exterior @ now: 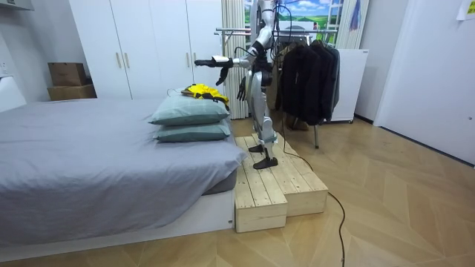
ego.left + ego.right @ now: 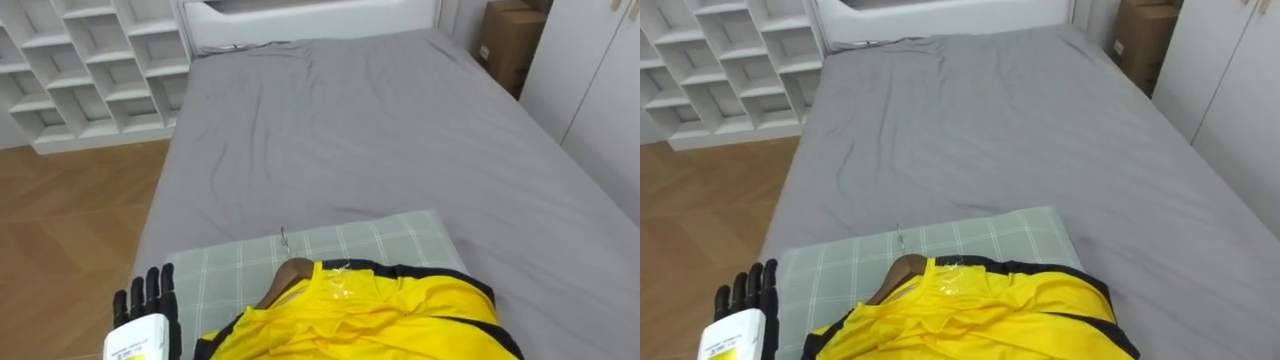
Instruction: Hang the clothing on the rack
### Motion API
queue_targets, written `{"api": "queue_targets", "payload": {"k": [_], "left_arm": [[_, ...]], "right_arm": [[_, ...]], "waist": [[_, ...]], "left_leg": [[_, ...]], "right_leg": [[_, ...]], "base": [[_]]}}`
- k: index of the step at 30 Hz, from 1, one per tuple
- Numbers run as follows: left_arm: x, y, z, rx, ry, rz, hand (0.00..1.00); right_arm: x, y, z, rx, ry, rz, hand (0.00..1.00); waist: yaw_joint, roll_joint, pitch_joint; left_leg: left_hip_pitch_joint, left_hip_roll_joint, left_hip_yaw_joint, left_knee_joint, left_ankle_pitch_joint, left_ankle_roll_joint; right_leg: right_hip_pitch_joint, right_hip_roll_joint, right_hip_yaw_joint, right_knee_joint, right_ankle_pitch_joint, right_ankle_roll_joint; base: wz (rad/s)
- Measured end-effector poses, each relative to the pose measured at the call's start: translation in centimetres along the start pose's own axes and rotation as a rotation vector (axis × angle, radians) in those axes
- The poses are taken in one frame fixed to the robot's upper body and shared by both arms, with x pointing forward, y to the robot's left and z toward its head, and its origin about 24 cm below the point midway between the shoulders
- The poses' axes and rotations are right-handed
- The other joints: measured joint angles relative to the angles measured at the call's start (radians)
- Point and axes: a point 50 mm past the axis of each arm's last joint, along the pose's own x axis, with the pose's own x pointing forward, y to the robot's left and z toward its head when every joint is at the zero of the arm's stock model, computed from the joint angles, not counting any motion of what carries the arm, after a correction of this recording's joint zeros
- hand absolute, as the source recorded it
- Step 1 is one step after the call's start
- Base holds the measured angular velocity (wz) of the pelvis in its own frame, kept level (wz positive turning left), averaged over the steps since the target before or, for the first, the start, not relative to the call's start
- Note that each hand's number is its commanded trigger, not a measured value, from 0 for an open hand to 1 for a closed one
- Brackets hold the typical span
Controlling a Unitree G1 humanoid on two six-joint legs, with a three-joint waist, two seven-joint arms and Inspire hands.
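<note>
Yellow jersey [image 2: 380, 315] on wooden hanger [image 2: 287, 277], lying flat on checked pillow [image 2: 225, 268] at near end of grey bed [image 2: 380, 140]. Left hand [image 2: 148, 298] just beside pillow's left edge, fingers straight, spread, holding nothing. Right hand [image 1: 241, 89] hangs low before body; fingers open. Robot stands on wooden platform [image 1: 274, 185], clothes rack [image 1: 304, 67] behind.

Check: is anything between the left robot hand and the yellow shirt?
Nothing visible. The open left robot hand is at the pillow's left edge; the shirt on its hanger lies to its right, only bare pillow between.
</note>
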Motion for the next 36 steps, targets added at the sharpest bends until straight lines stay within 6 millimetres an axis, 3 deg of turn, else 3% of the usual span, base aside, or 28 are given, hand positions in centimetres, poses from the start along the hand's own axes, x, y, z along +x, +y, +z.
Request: {"api": "queue_targets", "payload": {"k": [9,16,24,29,32,36], "left_arm": [[0.5,0.2,0.4,0.017,-0.047,0.007,0.0],[1.2,0.4,1.0,0.035,-0.095,0.005,0.0],[2.6,0.9,2.5,0.018,-0.13,0.04,0.0],[3.0,1.2,2.8,0.011,-0.139,0.059,0.0],[3.0,1.1,3.0,0.006,-0.141,0.056,0.0],[2.9,1.0,3.1,-0.017,-0.123,0.045,0.0]], "right_arm": [[-0.1,-1.2,-0.4,-0.021,0.014,-0.042,0.0],[-0.3,-2.2,-2.0,-0.097,0.084,-0.073,0.0],[-0.3,-1.8,-1.9,-0.114,0.091,-0.086,0.0],[-0.3,-1.9,-1.9,-0.079,0.094,-0.101,0.0],[-0.3,-1.9,-2.1,-0.061,0.097,-0.108,0.0],[-0.3,-1.8,-2.1,-0.06,0.093,-0.108,0.0]], "waist": [[-0.022,-0.015,-0.007],[-0.025,-0.026,-0.0037],[-0.043,-0.011,-0.0041],[-0.057,0.001,-0.012],[-0.07,-0.002,-0.0098],[-0.072,-0.013,-0.0008]], "left_leg": [[0.01,0.0,0.017,0.0,0.0,0.0],[0.022,0.002,0.025,-0.001,0.0,0.0],[0.006,0.009,0.042,-0.001,-0.002,0.002],[-0.006,0.011,0.046,0.0,-0.001,0.002],[-0.005,0.011,0.049,0.0,-0.001,0.002],[-0.005,0.011,0.053,-0.001,-0.001,0.002]], "right_leg": [[0.004,0.0,0.013,0.002,0.0,0.0],[0.003,0.0,0.028,0.012,0.0,0.001],[-0.023,0.006,0.05,0.025,0.0,0.001],[-0.036,0.007,0.057,0.034,0.0,0.0],[-0.036,0.006,0.057,0.034,0.0,0.0],[-0.038,0.007,0.062,0.033,0.0,0.0]], "base": [[-0.04],[-0.05],[-0.04],[-0.03],[-0.01],[-0.02]]}}
